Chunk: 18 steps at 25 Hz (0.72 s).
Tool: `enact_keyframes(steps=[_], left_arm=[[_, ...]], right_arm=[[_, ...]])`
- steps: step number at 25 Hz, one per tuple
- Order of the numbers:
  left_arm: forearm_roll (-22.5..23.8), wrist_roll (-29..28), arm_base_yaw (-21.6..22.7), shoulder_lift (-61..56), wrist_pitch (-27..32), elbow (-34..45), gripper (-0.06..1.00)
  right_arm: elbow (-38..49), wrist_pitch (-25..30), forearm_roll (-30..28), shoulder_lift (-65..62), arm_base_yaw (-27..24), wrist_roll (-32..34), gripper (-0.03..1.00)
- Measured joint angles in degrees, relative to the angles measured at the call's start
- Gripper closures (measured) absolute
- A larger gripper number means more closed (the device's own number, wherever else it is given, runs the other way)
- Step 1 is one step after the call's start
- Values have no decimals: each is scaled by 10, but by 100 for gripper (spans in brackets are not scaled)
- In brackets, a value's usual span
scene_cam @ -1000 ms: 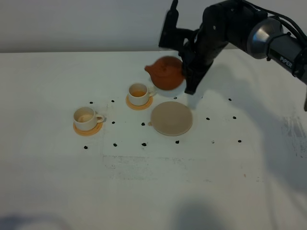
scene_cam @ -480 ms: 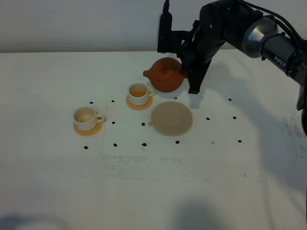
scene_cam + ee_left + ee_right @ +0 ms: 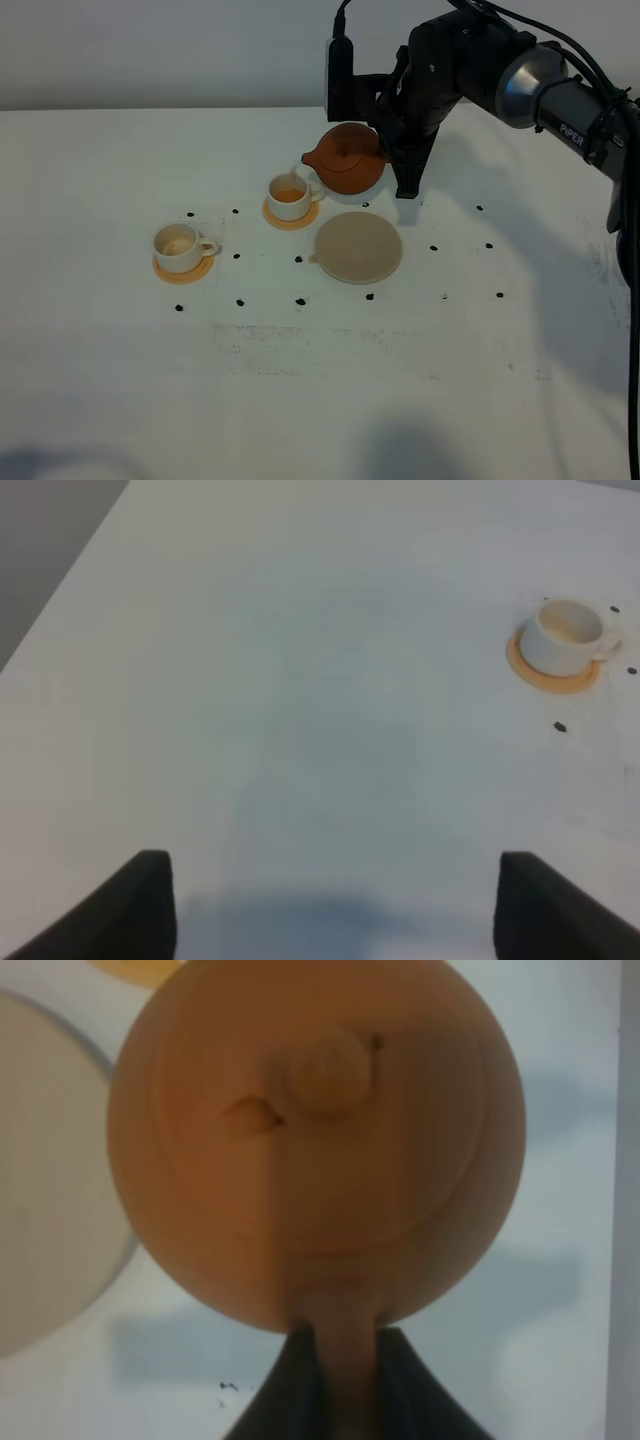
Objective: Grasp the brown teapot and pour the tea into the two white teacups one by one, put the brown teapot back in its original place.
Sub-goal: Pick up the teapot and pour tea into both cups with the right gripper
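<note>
The brown teapot hangs above the table behind the trivet, its spout pointing left over the nearer white teacup, which holds amber tea. My right gripper is shut on the teapot's loop handle. In the right wrist view the teapot fills the frame, and the gripper clamps the handle. The second white teacup stands further left on its coaster. It also shows in the left wrist view as a cup far from my open left gripper.
Small black dots mark the tabletop around the cups and trivet. The right arm reaches in from the upper right. An orange coaster lies under the nearer cup. The table's left edge shows in the left wrist view.
The right wrist has turned and the teapot has shifted slightly, tipped further toward the cup than a second ago. Both cups and the trivet have stayed put.
</note>
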Motion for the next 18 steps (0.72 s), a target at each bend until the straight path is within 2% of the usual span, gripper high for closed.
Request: enact_keyframes(steps=[14, 18], left_arm=[[0, 0, 0, 0, 0, 0, 28], [0, 0, 0, 0, 0, 0, 28]], right_arm=[[0, -12, -8, 0, 0, -1, 88], [0, -12, -28, 0, 0, -1, 88]])
